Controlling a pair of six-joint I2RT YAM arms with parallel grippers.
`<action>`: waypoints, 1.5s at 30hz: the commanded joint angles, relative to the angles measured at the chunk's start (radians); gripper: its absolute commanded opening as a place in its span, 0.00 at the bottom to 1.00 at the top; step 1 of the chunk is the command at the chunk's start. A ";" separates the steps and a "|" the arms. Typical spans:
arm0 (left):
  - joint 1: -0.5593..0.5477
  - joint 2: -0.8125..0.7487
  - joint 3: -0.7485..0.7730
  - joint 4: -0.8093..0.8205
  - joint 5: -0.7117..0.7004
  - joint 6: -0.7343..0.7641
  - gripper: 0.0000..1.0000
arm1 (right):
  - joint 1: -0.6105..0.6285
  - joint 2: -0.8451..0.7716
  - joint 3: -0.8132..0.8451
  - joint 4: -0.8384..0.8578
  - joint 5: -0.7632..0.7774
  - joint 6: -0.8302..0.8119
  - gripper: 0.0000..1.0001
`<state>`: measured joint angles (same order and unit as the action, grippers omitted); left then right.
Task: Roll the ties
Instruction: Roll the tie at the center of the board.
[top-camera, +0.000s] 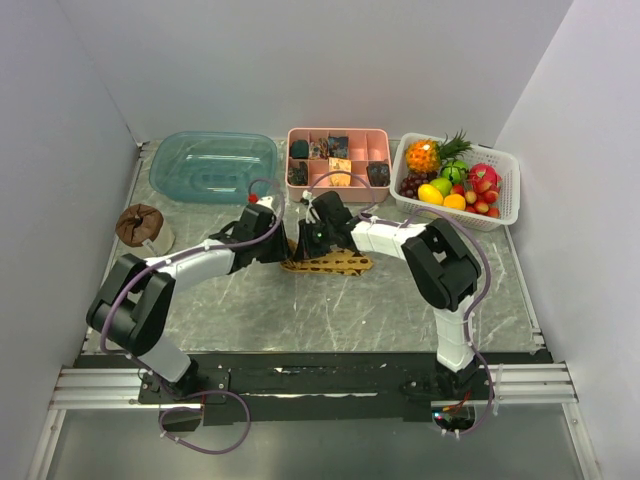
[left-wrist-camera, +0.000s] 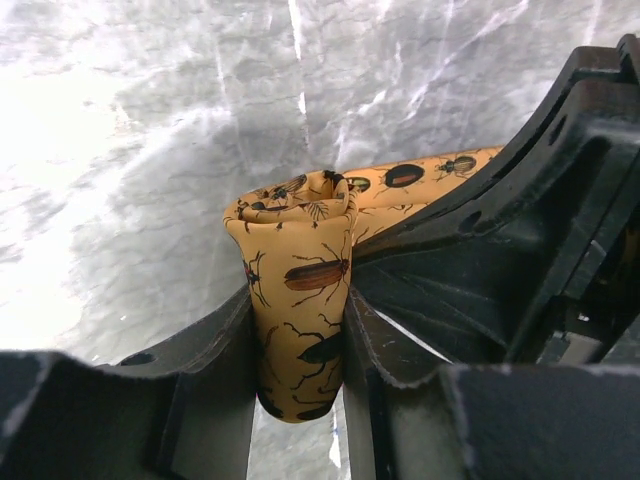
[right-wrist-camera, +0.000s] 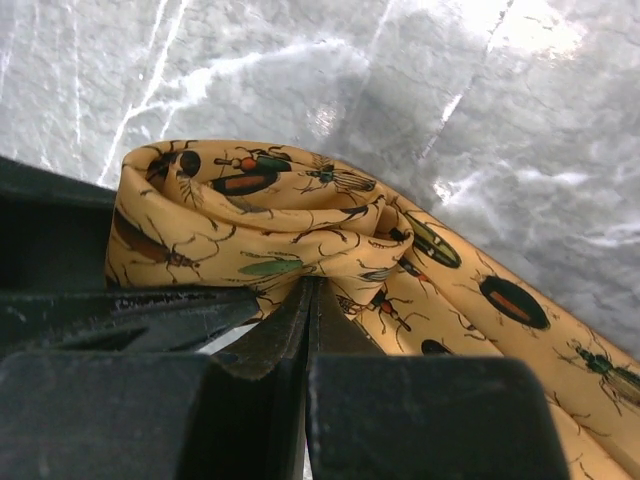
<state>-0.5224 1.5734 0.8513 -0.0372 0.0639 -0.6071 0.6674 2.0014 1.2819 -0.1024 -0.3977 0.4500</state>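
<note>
The tie (top-camera: 332, 265) lies at the centre of the worktop (top-camera: 330, 320), between the two arms. One end is wound into a small coil and the rest trails flat. The left gripper (left-wrist-camera: 300, 330) is clamped across this coil, one finger on each side. The right gripper (right-wrist-camera: 306, 300) has its fingers pressed together, tips against the coil. Whether a fold is nipped between them cannot be determined. The cloth is judged light, thin, soft and fairly slippery, with no stiffness of its own, so a released coil is likely to spring loose. Take hold across the coil's sides, near its middle, with moderate pressure. Avoid gripping the loose tail, which would drag and skew the winding.
</note>
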 joint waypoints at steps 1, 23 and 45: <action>-0.053 -0.012 0.113 -0.087 -0.061 0.032 0.38 | 0.029 0.043 0.031 0.020 0.008 0.009 0.00; -0.200 0.185 0.431 -0.431 -0.338 0.084 0.40 | 0.001 0.004 -0.010 0.009 -0.001 -0.002 0.00; -0.269 0.277 0.520 -0.536 -0.496 0.064 0.43 | -0.097 -0.165 -0.164 0.072 -0.046 0.006 0.00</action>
<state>-0.7734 1.8305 1.3239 -0.5411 -0.3676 -0.5194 0.5804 1.9079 1.1282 -0.0692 -0.4282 0.4557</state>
